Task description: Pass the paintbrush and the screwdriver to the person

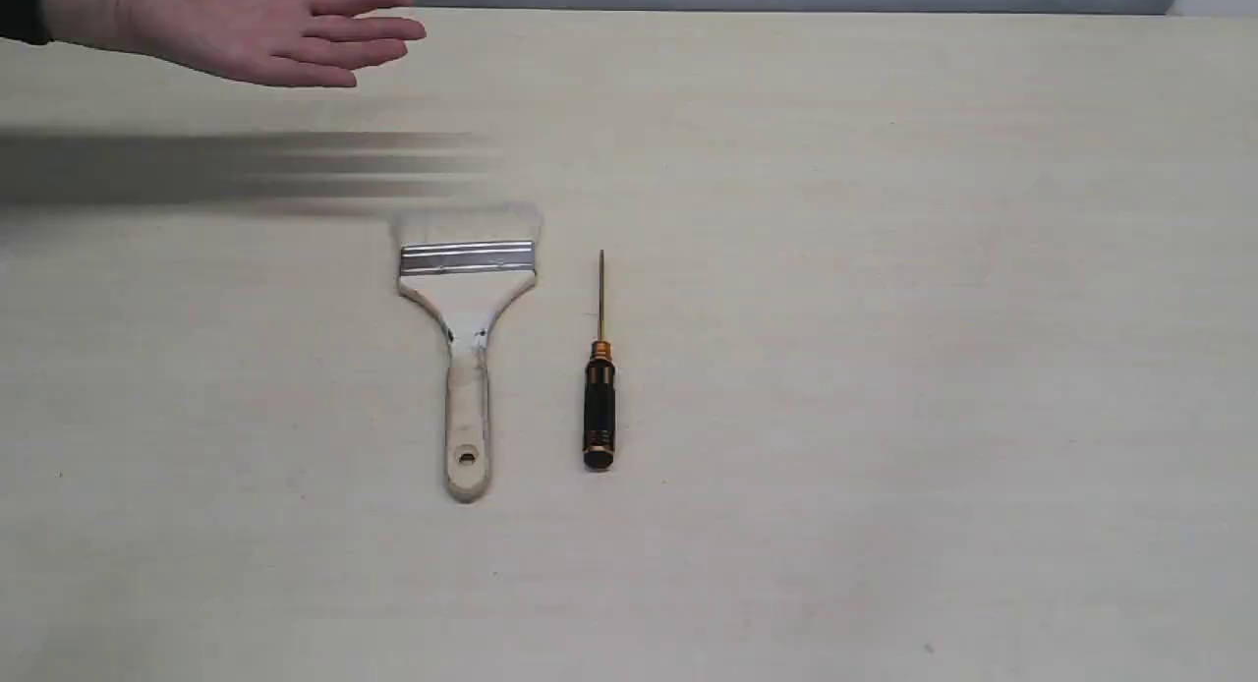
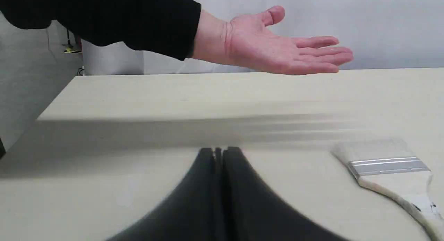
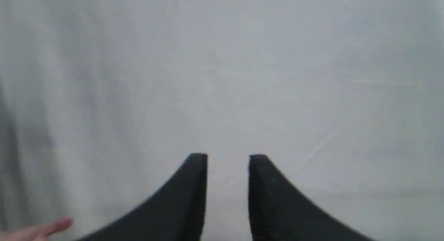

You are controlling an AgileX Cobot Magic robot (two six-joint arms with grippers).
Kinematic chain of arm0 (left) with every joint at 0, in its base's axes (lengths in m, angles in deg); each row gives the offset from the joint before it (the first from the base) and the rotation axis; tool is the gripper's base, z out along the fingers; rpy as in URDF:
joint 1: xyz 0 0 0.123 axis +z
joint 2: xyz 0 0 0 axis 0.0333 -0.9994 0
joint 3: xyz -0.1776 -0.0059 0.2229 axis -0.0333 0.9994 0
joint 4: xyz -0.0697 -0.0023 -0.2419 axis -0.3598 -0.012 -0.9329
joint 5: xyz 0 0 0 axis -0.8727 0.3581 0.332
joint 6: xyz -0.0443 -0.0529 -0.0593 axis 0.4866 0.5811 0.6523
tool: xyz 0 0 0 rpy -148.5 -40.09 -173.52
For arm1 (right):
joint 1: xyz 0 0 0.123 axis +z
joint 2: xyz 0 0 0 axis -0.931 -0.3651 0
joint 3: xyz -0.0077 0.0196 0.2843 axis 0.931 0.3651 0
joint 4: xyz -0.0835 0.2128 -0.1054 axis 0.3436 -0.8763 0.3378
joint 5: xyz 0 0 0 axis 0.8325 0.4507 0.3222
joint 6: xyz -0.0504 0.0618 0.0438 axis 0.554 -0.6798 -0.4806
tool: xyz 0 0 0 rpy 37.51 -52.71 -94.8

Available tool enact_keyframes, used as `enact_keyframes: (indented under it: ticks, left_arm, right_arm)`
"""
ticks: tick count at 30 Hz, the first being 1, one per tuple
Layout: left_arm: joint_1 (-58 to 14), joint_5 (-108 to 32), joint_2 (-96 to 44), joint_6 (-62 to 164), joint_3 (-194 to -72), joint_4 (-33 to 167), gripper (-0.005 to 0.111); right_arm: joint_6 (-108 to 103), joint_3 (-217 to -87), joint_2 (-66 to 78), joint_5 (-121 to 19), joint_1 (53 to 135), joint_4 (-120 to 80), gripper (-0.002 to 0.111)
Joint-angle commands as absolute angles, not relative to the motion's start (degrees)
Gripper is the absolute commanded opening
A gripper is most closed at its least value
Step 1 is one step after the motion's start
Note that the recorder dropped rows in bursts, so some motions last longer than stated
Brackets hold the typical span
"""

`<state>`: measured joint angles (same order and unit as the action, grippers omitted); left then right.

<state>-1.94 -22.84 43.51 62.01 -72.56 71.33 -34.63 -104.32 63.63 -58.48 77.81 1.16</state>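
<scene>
The paintbrush (image 1: pixel 467 309) lies flat mid-table, pale bristles toward the far edge and the holed wooden handle toward the front; its bristles and silver band also show in the left wrist view (image 2: pixel 385 164). To its right lies the screwdriver (image 1: pixel 600 387), golden shaft pointing away. The person's open hand (image 1: pixel 246 33) hovers palm-up over the far left of the table (image 2: pixel 277 50). My left gripper (image 2: pixel 219 151) is shut and empty, low over the table left of the brush. My right gripper (image 3: pixel 228 157) is open, empty, facing a grey backdrop. Neither gripper appears in the exterior view.
The beige table (image 1: pixel 885 368) carries a blurred dark shadow (image 1: pixel 236 166) under the hand. A grey curtain (image 3: pixel 222 77) hangs behind the far edge. The table's left edge (image 2: pixel 52 105) shows in the left wrist view.
</scene>
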Motion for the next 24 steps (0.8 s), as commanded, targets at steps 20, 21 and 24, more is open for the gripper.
enact_keyframes:
  ticks: [20, 21, 24]
  left_arm:
    - [-2.2, -23.4, 43.7, 62.1, -72.4, 71.2, 0.000]
    - [-2.2, -23.4, 43.7, 62.1, -72.4, 71.2, 0.000]
    - [-2.2, -23.4, 43.7, 62.1, -72.4, 71.2, 0.000]
  right_arm:
    - [-34.6, -168.2, -16.3, 8.7, 119.3, 11.5, 0.045]
    - [-33.3, -170.4, -18.9, 10.0, 119.2, 9.0, 0.045]
    - [-32.1, -174.3, -24.8, 10.3, 119.2, 5.7, 0.045]
